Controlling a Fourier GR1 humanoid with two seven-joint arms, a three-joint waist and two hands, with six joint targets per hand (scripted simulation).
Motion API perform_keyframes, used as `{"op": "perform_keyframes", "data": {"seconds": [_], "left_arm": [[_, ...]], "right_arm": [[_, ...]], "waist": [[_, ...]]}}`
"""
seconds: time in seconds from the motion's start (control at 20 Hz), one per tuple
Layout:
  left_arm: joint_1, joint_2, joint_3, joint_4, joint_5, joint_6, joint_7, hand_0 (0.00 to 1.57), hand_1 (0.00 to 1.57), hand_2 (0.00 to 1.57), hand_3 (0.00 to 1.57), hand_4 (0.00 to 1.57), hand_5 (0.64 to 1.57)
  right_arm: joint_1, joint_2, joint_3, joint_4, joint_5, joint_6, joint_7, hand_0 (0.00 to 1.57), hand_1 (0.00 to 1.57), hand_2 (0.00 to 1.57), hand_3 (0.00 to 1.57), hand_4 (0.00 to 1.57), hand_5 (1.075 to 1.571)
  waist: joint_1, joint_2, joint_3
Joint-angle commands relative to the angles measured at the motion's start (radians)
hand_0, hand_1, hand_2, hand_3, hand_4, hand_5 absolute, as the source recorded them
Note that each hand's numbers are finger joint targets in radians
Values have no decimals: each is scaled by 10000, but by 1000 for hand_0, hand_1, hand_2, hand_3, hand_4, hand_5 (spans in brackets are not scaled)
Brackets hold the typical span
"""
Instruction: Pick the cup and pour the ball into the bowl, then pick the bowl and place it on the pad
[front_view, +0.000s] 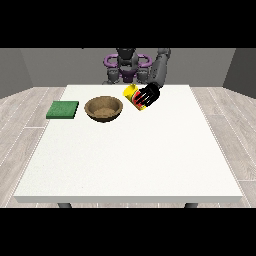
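The hand at the view's right (148, 95) has its fingers wrapped around the tilted yellow cup (132, 92), likely light and rigid, best held mid-body near the wooden bowl (104, 108).

Raised over the table at the view's right — hand (148, 96) with fingers curled round the cup (134, 95), forearm angled down from the shoulder.

no readable text, labels, brand names, numbers or signs anywhere, none on the yellow and red cup (134, 95), none on the wooden bowl (104, 108), none on the green pad (63, 110), none on the white table (130, 160)
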Motion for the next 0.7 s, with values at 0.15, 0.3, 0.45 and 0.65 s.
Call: {"op": "perform_keyframes", "data": {"seconds": [0.15,0.3,0.45,0.65], "left_arm": [[-1289,86,-1056,1173,-2242,2137,2681,1391,1391,1571,1571,920,1561],[-1617,-99,-1332,1206,-2666,1988,3133,1391,1391,1571,1571,920,1561],[-2032,-72,-1942,1519,-3687,2450,4055,1358,1358,1571,1571,843,1566],[-2619,231,-2983,2318,-5381,2855,5185,1368,1368,1571,1571,828,1552]], "right_arm": [[-358,-85,181,51,-170,274,40,0,0,0,0,308,1562],[-155,-33,-80,596,-20,356,-414,0,0,0,0,332,1563],[-162,77,-237,1267,119,410,-915,0,0,0,0,338,1562],[-52,328,271,1335,376,400,-883,0,0,0,0,347,1562]], "waist": [[-650,67,-8],[-163,180,-11],[126,86,-2],[-65,-312,10]]}}
